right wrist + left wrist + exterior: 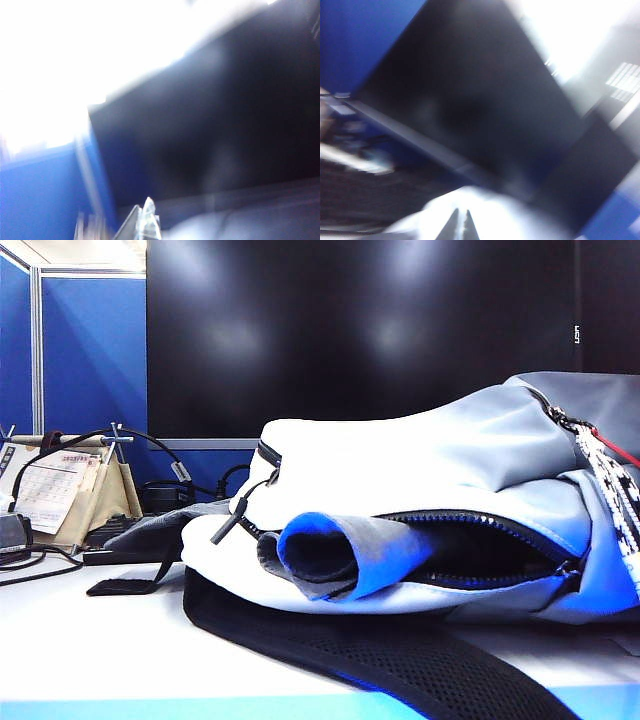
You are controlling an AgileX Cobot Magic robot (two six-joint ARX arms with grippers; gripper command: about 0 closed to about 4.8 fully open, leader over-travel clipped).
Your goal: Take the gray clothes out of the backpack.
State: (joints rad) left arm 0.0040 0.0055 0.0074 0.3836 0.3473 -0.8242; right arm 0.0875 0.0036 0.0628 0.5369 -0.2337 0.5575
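The pale backpack (420, 455) lies on its side on the white table, its black zipper open along the front. From the opening pokes a tube-shaped sleeve of the gray clothes (345, 555), resting on the lower flap. Neither gripper appears in the exterior view. In the left wrist view my left gripper (460, 220) is shut and empty, its tips together over the blurred pale backpack (490, 220). My right gripper (144, 212) is shut and empty too, raised beside a grey bulge of the backpack (250, 220). Both wrist views are blurred and face the dark screen.
A black mesh strap (400, 660) trails from the backpack across the table's front. A large dark screen (360, 330) stands behind. At the back left are a desk calendar (50, 490), cables (150, 445) and a small dark device (12, 535).
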